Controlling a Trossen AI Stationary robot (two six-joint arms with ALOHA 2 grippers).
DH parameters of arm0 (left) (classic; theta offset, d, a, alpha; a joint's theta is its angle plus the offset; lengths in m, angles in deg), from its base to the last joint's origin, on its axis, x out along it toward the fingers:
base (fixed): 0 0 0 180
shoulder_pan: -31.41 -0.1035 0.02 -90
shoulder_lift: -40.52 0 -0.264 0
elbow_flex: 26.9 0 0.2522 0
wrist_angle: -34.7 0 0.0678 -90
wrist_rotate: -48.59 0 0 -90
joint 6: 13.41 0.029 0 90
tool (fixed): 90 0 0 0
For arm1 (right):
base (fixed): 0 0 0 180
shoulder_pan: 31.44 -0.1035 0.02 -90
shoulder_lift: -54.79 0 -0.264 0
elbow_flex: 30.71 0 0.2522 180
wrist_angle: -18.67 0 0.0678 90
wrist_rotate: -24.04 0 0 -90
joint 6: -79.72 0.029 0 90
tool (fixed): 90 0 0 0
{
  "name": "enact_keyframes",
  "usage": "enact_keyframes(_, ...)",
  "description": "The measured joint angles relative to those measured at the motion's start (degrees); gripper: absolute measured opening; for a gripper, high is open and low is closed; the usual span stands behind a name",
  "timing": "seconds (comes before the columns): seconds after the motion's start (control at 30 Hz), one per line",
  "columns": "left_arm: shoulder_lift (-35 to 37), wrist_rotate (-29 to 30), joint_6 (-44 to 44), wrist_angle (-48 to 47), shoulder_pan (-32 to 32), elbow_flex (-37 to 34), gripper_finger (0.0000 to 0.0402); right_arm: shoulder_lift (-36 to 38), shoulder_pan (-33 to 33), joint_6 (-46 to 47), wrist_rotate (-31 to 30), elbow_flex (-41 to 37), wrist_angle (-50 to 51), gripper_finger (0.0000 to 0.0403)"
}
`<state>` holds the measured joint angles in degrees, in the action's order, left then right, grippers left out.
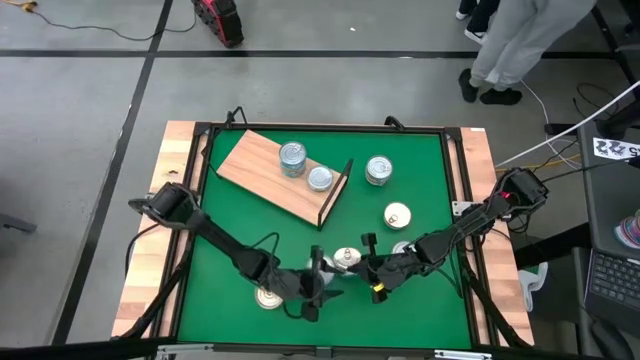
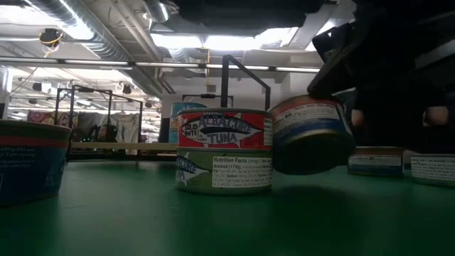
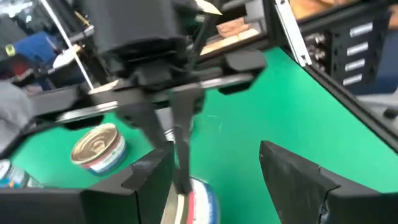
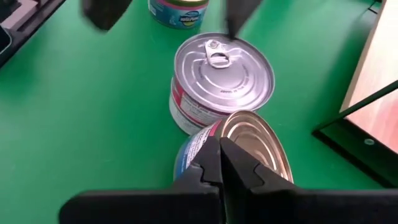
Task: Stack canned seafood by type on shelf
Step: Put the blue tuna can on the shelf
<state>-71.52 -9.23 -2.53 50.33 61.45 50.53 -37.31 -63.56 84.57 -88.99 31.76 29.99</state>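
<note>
Right hand (image 4: 221, 163): clenched on the rim of a tilted tin (image 4: 239, 149).
Tilted tin: off the table (image 1: 420, 180), lid mostly up, just beside a two-tin stack (image 2: 224, 151).
Left hand (image 1: 318, 290): released, facing the stack.
Shelf (image 1: 282, 173): two tins (image 1: 305, 167) on it.

Open green mat (image 1: 250, 215) right of the shelf (image 1: 275, 172); stacked tins (image 1: 346, 260) wedged between both end effectors.
</note>
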Motion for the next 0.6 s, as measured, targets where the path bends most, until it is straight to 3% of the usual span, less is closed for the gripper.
enact_keyframes(0.13, -3.1, 0.8, 4.7, -0.5, 0.0, 2.5, 0.0233, 0.0, 0.4, 2.5, -0.4, 0.6, 0.2, 0.0000)
enact_keyframes(0.3, -6.2, 6.3, 11.6, -0.8, 0.0, 5.3, 0.0233, 0.0, 0.7, 6.3, -0.5, 0.8, 1.5, 0.0000)
enact_keyframes(0.6, -6.7, 10.2, 7.8, -4.4, 0.7, 5.9, 0.0233, 0.1, 0.8, 9.7, -1.2, 0.9, 2.7, 0.0000)
